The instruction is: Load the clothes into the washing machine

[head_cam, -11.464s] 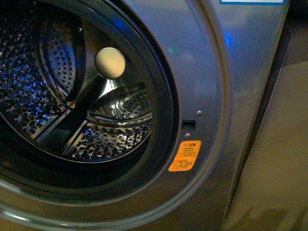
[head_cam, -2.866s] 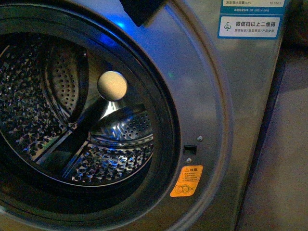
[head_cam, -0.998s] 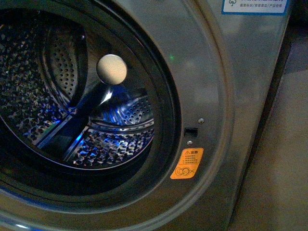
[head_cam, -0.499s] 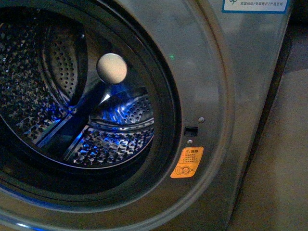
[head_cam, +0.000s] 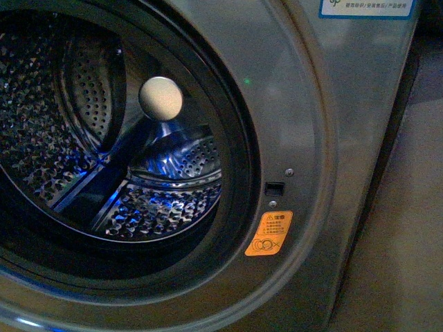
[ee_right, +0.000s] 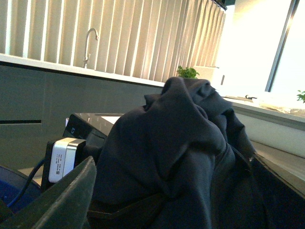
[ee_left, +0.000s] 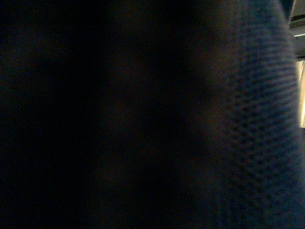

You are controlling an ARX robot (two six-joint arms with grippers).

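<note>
The washing machine (head_cam: pixel 304 104) fills the front view: grey metallic front, round dark-rimmed porthole standing open, perforated steel drum (head_cam: pixel 62 124), cream hub (head_cam: pixel 160 98), orange sticker (head_cam: pixel 268 234). No clothes lie in the drum and neither arm shows there. In the right wrist view the dark navy clothes (ee_right: pixel 181 138) rise in a folded heap between the fingers (ee_right: pixel 62 200) of my right gripper (ee_right: pixel 176 210), which is shut on them. The left wrist view is dark, so my left gripper's jaws do not show.
Beige floor (head_cam: pixel 408 242) runs along the machine's right side, and a blue-and-white label (head_cam: pixel 367 7) sits at its top. Behind the clothes, the right wrist view shows a counter with a faucet (ee_right: pixel 90 36), vertical blinds, a plant (ee_right: pixel 188 72) and a grey-white box (ee_right: pixel 64 157).
Over the last second the front view holds nearly still; only the blue glints in the drum shift. A dark shape seen at the top 2.9 s ago is gone.
</note>
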